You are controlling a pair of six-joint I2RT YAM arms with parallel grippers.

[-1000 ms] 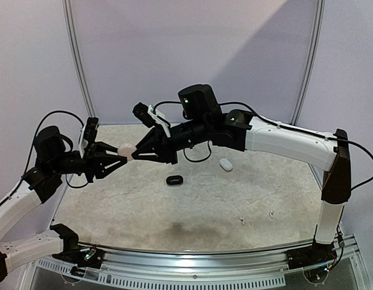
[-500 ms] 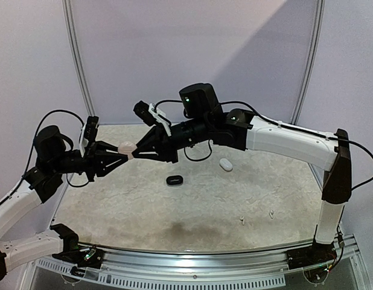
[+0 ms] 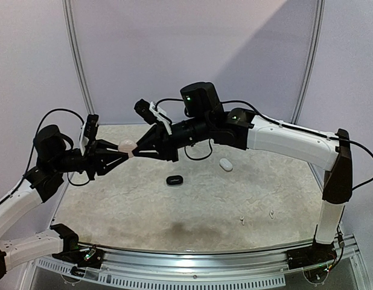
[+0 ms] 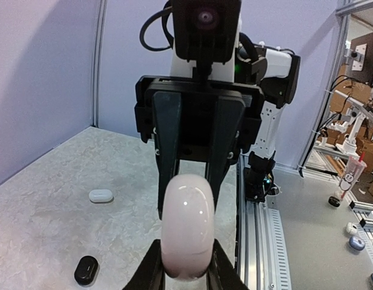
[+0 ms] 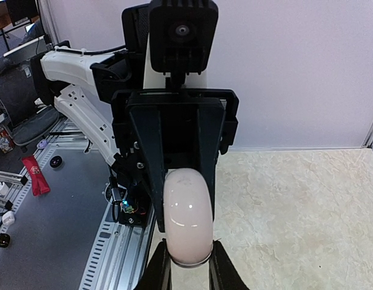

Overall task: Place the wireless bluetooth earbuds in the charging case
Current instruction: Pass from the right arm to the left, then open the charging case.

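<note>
while the arms meet in mid-air above the table's left side, your left gripper [image 3: 119,152] and right gripper [image 3: 138,151] each pinch one end of the pink charging case [image 3: 127,146], probably so one steadies it as the other works the lid. two white earbuds [image 3: 241,220] wait well apart, front right on the mottled beige table [image 3: 144,205]. a black case [image 3: 174,179] and a white case [image 3: 226,164] lie mid-table, before lilac walls [image 3: 174,48].
</note>
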